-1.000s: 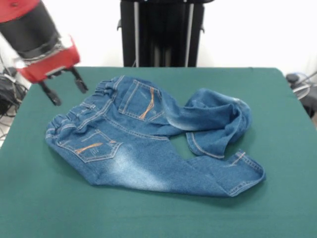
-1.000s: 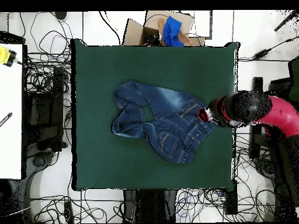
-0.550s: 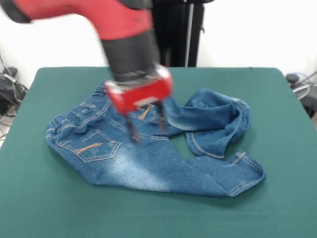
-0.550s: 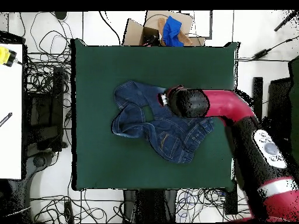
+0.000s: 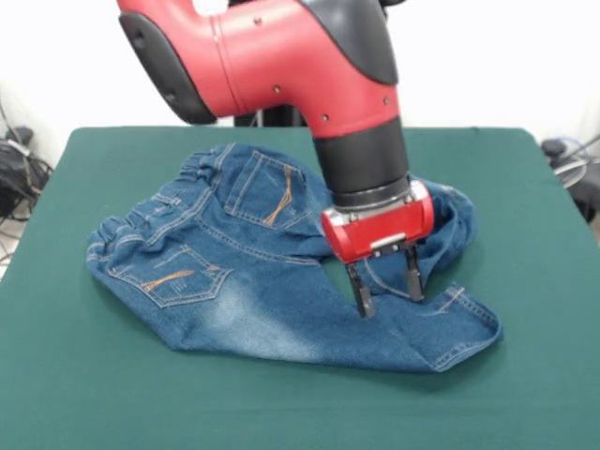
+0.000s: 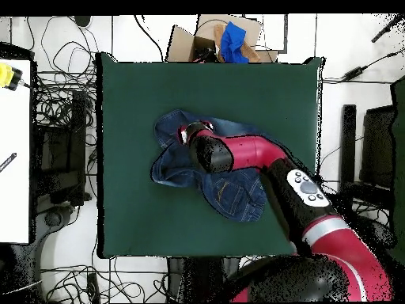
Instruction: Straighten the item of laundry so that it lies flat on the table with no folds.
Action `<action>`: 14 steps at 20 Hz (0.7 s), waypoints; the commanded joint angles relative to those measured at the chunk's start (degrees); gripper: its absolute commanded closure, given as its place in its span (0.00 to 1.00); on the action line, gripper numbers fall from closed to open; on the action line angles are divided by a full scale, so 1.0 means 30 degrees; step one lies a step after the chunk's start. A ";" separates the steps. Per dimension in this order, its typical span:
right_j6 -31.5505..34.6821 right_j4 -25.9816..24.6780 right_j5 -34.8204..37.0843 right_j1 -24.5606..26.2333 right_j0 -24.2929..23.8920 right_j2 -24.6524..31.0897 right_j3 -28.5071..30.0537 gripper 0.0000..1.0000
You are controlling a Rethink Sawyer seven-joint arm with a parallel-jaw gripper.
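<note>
**Open gripper low over the folded leg of the jeans**

The gripper hangs with its two fingers spread apart and nothing between them. Tips are low, near where the doubled-back leg meets the lower leg; can't tell if they touch the denim yet. In the overhead view the gripper is over the leg end of the garment, the arm lying across the seat.

The jeans are near the middle of the table, back side up, both pockets with orange stitching showing. The waistband points toward the left of the front view. The lower leg runs out fairly flat toward the right, its cuff near the table's front right. The other leg curls back on itself in a bunched loop, with a small patch of green showing between the two legs.

Handling, as a guess: small, light, soft denim, limp but thicker at seams and hems. Felt-like table cloth probably drags on it, so pulling should spread it rather than slide the whole piece. Best hold looks like the hem or edge of the curled leg, pinched thin, then drawn outward away from the waistband. Grabbing mid-fold risks catching both layers.
</note>
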 commanded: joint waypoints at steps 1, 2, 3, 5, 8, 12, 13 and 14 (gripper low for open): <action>0.4240 0.0899 -0.0085 0.1802 0.0260 -0.2986 0.1289 0.00; 0.3816 0.1008 0.0222 0.2121 -0.0087 -0.2713 0.1246 0.00; 0.3392 0.1117 0.0530 0.2441 -0.0435 -0.2441 0.1204 0.00; 0.3051 0.1214 0.0723 0.2433 -0.0707 -0.2341 0.1407 0.00; 0.2926 0.1138 0.0611 0.2348 -0.0852 -0.2394 0.1600 0.00; 0.3175 0.1037 0.0161 0.2564 -0.0615 -0.2672 0.1392 0.00; 0.3251 0.1031 0.0051 0.2613 -0.0552 -0.2724 0.1345 0.00; 0.3424 0.1000 -0.0205 0.2660 -0.0428 -0.2832 0.1402 0.00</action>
